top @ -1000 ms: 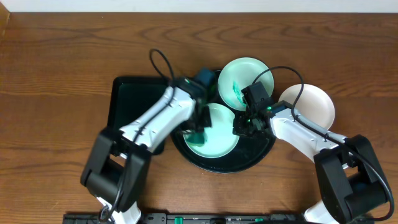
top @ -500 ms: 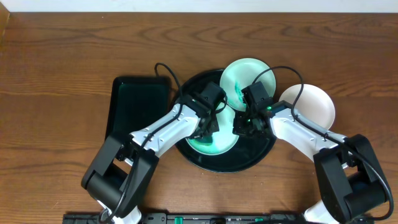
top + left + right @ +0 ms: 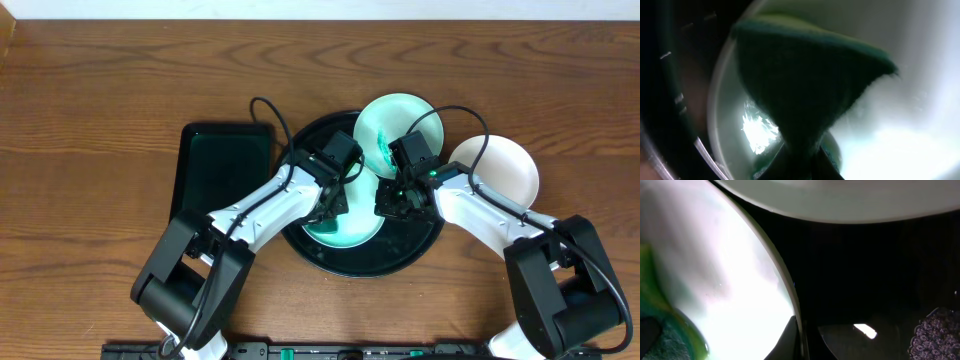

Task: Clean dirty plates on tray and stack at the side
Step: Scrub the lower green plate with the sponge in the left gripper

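Overhead evenly lit, sharp; both wrist views dark, blurred close-up; glare blows out plate

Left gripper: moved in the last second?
Yes. The left gripper, shut on the sponge, moved down over the front mint plate.

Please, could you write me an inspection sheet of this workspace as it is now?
Surface: brown wooden table, no spill seen.
Job's things: round black tray holds the front mint plate; rear mint plate, teal smear, overlaps the tray's far rim; white plate on the table, right of the tray.
Clutter: dark green rectangular tray at left.
Grippers: left gripper shut on a green sponge over the front mint plate; right gripper shut on that plate's rim.
Cables: black loop at the left wrist, another at the right.
Surroundings: pale wall strip at the far edge.
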Controlling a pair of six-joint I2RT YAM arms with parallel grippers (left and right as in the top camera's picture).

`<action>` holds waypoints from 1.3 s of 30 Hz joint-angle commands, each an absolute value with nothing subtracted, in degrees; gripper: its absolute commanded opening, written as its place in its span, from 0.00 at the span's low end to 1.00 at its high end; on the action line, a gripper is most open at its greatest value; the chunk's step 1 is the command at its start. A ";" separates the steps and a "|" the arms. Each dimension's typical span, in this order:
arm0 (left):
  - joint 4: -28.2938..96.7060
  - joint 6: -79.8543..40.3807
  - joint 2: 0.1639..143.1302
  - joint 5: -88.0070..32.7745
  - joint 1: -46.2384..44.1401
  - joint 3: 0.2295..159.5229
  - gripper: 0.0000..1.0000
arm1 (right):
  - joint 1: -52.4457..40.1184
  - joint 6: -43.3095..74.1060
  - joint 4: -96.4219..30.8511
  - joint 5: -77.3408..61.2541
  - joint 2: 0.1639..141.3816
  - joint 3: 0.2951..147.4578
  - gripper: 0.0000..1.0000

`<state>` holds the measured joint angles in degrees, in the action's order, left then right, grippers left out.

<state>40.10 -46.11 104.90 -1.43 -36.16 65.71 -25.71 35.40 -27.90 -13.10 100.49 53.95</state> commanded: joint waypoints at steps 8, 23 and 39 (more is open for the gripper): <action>32.27 -27.00 105.12 -22.85 -35.83 65.49 0.07 | -25.17 35.03 -27.86 -12.27 101.69 54.43 0.01; 40.60 -45.95 105.14 -8.34 -35.05 65.47 0.07 | -25.17 34.65 -27.81 -12.29 101.69 54.43 0.01; 43.38 -58.39 105.14 4.12 -35.66 65.28 0.07 | -25.17 34.63 -27.90 -12.29 101.69 54.43 0.01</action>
